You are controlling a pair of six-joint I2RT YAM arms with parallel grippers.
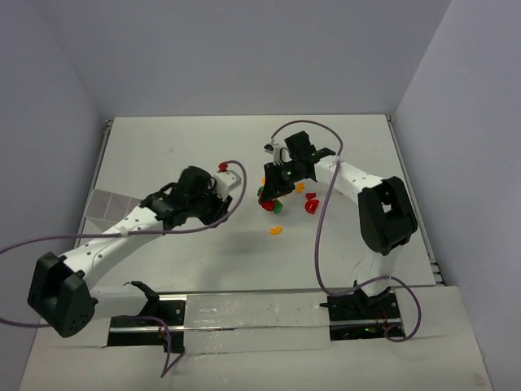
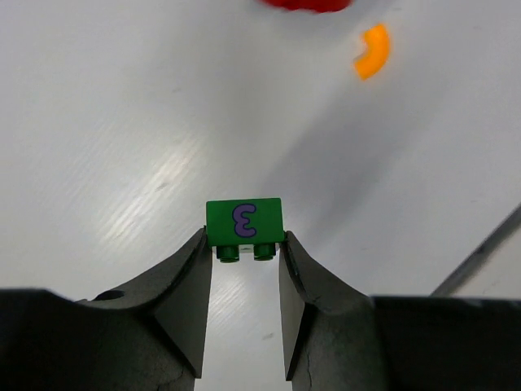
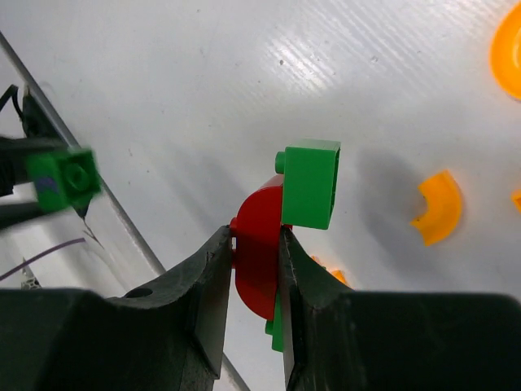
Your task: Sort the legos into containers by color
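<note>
My left gripper is shut on a green lego brick with a purple mark, pinched by its sides at the fingertips above the table. My right gripper is shut on a red half-disc. A green block is stuck to that disc's far side. In the top view the right gripper hangs over the table's middle. Loose legos lie around it: an orange half-ring, a red piece and small orange pieces. A pale tray lies at the table's left edge, partly behind the left arm.
Grey walls close the table at the back and on both sides. Purple cables loop from both arms over the table. A metal rail with the arm bases runs along the near edge. Another orange half-ring lies right of the right gripper.
</note>
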